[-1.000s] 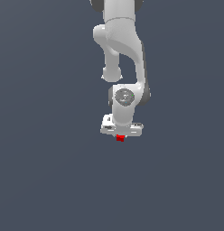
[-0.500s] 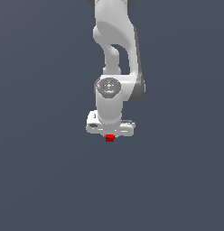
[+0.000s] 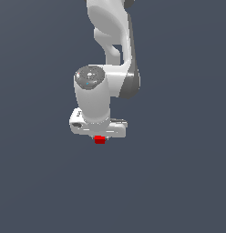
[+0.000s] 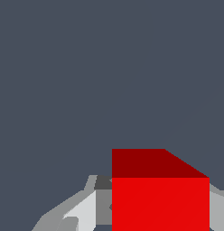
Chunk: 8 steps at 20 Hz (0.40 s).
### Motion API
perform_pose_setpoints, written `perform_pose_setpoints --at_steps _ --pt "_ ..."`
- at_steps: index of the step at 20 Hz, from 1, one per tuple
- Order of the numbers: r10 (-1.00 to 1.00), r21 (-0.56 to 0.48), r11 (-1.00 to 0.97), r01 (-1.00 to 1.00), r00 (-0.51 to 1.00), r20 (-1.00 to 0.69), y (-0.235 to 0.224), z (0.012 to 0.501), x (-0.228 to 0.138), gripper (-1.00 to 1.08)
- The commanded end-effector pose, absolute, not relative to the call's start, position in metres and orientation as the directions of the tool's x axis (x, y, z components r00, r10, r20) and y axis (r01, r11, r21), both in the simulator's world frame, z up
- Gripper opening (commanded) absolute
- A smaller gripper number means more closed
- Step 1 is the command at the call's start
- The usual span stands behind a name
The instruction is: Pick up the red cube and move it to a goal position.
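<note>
The red cube (image 3: 100,140) is tiny and bright red. It sits directly under the white hand of my gripper (image 3: 100,138) in the exterior view, held off the dark grey floor. In the wrist view the red cube (image 4: 160,196) fills the space between the two grey fingers (image 4: 82,210), which press on its sides. The gripper (image 4: 154,212) is shut on the cube. The fingertips are hidden behind the hand in the exterior view.
The white arm (image 3: 110,50) rises above the hand to the top of the exterior view. Around it is a plain dark grey surface (image 3: 178,182). No goal marker shows.
The arm has swung toward the exterior view's left and a little upward, carrying the red cube with it. The hand has turned about its axis. The grip has not changed.
</note>
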State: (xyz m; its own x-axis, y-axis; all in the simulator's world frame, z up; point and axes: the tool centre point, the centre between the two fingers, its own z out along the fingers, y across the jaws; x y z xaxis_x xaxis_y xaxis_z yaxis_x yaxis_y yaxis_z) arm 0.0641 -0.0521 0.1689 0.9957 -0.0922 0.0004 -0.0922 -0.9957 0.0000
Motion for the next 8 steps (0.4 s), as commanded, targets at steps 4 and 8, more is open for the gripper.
perform_pose_setpoints --at_steps 4,8 --pt "-0.091 0.0 -0.996 -0.091 0.996 0.0 -0.0612 0.1811 0.072 -1.0" --pt "-0.091 0.0 -0.996 -0.091 0.996 0.0 -0.0626 0.1829 0.0736 -1.0"
